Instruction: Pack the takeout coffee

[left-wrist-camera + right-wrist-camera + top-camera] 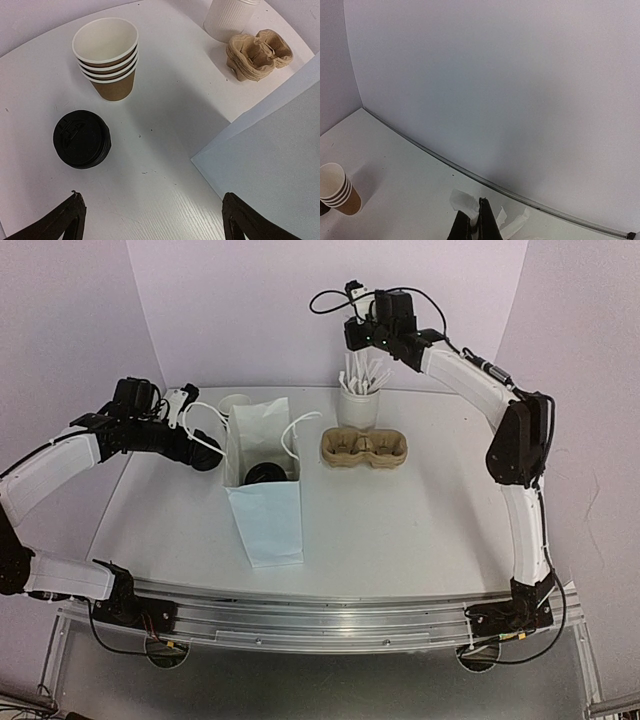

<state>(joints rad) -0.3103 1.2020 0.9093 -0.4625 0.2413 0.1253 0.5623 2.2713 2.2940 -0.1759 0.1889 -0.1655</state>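
Left of the white handled paper bag (265,510), the left gripper (155,220) hovers empty, jaws wide apart; the stacked white-rimmed brown paper cups (107,60) and round black plastic lids (81,139) stand there too; the tan moulded-pulp carrier (257,52) sits right of the bag; the right gripper (476,222), pressed shut, hangs high to the bag's right.

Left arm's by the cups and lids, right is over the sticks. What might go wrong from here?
The paper cups are nested in a stack, so the open left gripper may lift several. Its finger sits close to the white paper bag; a sweep might shove it. The shut right gripper is among the white sticks and could tip their white cup.
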